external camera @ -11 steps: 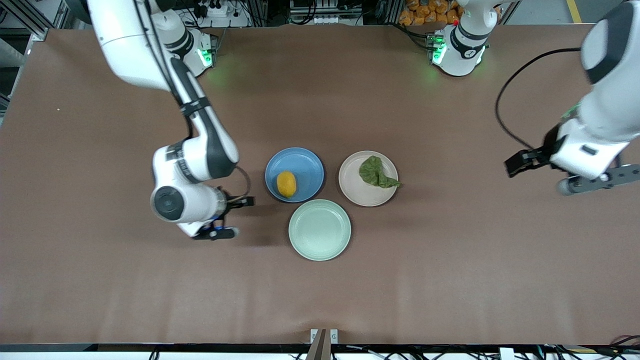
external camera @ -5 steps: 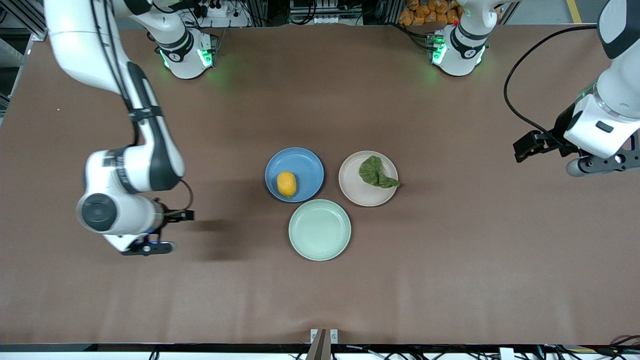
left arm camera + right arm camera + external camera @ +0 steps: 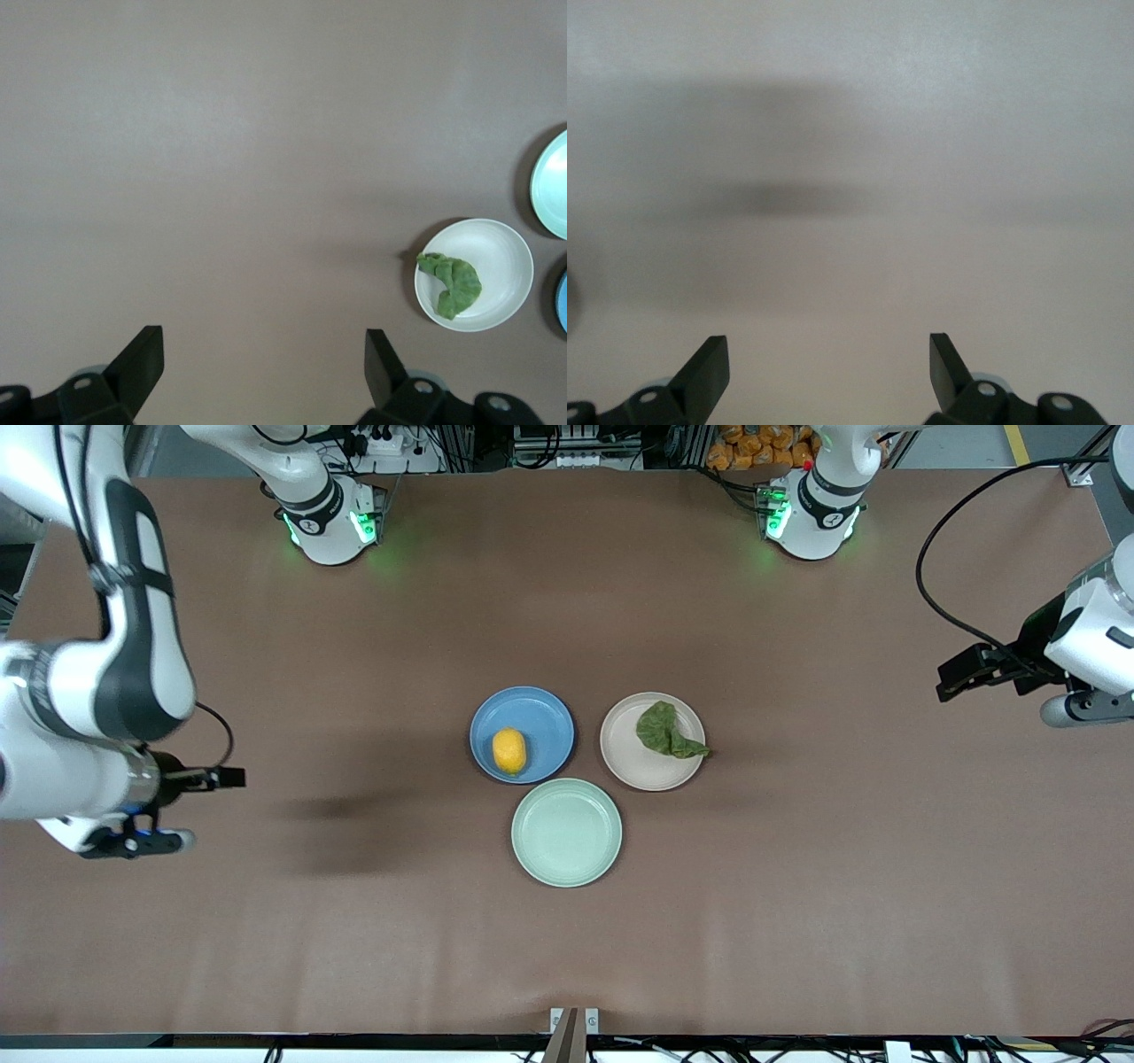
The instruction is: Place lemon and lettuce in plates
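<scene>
The right tool hangs over bare tabletop at the right arm's end, its fingers spread wide and holding nothing. The left tool hangs over bare tabletop at the left arm's end, also spread wide and empty. Both are well apart from the plates.

The lemon lies in the blue plate. The lettuce lies in the beige-pink plate, its thin tail reaching over the rim toward the left arm's end. The mint-green plate, nearer the front camera and just beside both, holds nothing.

Judging by this, both placements look done; nothing appears left but parking the arms.
</scene>
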Available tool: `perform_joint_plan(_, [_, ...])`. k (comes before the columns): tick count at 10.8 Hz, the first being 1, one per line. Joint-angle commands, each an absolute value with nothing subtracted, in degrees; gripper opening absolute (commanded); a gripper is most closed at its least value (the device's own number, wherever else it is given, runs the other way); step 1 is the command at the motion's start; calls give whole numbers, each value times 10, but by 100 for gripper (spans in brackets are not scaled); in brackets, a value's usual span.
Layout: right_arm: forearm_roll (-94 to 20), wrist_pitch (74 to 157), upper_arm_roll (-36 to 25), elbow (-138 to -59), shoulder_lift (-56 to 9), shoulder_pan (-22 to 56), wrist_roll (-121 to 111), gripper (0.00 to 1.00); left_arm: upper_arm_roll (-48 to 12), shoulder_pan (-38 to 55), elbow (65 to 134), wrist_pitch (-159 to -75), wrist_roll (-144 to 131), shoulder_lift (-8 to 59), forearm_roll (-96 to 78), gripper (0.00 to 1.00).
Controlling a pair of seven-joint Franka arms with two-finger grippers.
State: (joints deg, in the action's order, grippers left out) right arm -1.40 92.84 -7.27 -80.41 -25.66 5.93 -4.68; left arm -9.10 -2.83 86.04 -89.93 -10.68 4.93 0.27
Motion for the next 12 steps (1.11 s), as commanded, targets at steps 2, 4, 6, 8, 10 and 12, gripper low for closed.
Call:
perform_joint_plan(2, [-4,891,-61,-838,-143,69,-31,100,-92,-25,873,-859,-96,21,-15,100])
perform_joint_plan(4, [-4,848,-48,-839,-93,72,-20,100,-91,-25,874,-842,-88,12,-15,100])
perform_joint_plan(6, [-4,846,-46,-841,-66,62,-22,100,-90,-26,876,-842,-88,6,-14,100])
perform_joint_plan(8, [-2,845,-47,-842,-33,46,-13,100,-91,-32,878,-843,-86,-8,-13,100])
perform_joint_plan(10, [-2,846,-47,-843,-11,35,6,100,-96,-33,882,-843,-86,-14,-14,100])
perform_joint_plan(12, [-2,834,-47,-843,-10,36,15,100,-96,-33,882,-844,-86,-15,-13,100])
